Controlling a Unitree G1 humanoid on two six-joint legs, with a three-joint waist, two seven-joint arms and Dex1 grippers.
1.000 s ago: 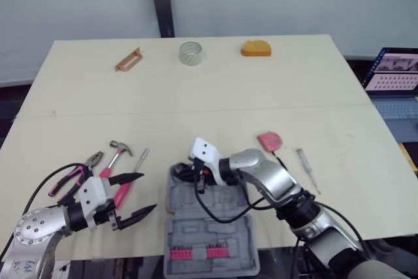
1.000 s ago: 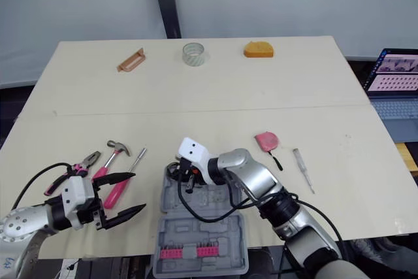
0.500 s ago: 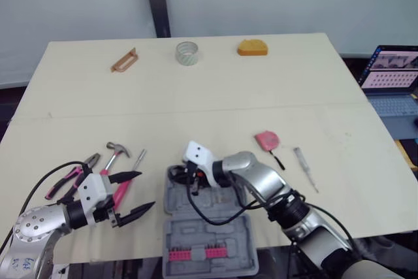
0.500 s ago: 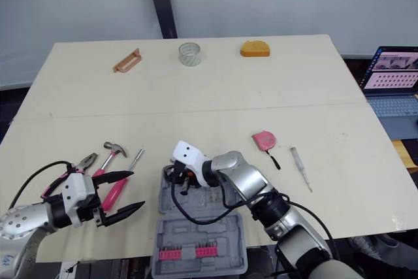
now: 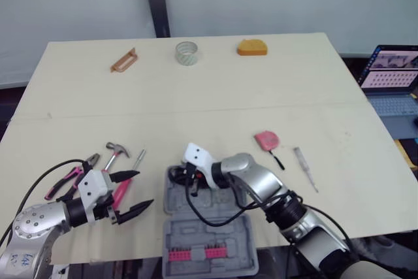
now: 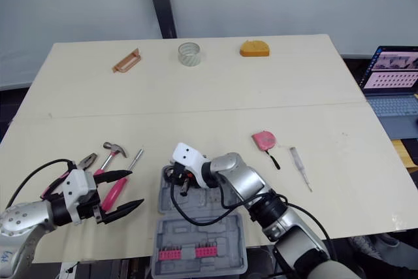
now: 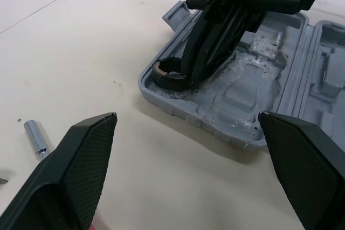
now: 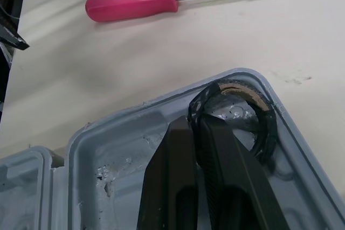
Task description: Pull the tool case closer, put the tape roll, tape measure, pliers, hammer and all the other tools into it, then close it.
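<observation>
Reaching into the far-left corner of the open grey tool case (image 5: 228, 230), the right gripper (image 8: 197, 126) has its two black fingers pressed together on the wall of a black tape roll (image 8: 257, 117). The roll lies flat, tucked against the case's corner rim. The case sits at the near middle of the pale tabletop (image 5: 196, 102), and its near half appears to hang past the tabletop's near edge.

To the left of the case, the left gripper (image 5: 142, 189) hovers with its fingers spread wide apart, holding nothing, just beside a pink-handled driver (image 8: 135, 4). A hammer (image 5: 116, 153) and pliers (image 5: 91, 160) lie just beyond it at near left. Right of the case are a pink tape measure (image 5: 268, 140) and a slim screwdriver (image 5: 305, 168). Along the far edge lie a brown handle (image 5: 126, 61), a clear tape roll (image 5: 186, 52) and an orange object (image 5: 252, 47).

The black roll looks placed, so letting go seems to be the step in hand, with most tools left to pack. Several things could go wrong:
- Sticky tape could cling to a finger and lift out as the gripper withdraws.
- A roll sitting across the moulded recesses may keep the lid from shutting.
- Pressing down on the overhanging case could tip it off the edge.
- The arm's black cable (image 5: 194, 202), draped over the case, could snag and drag it.
</observation>
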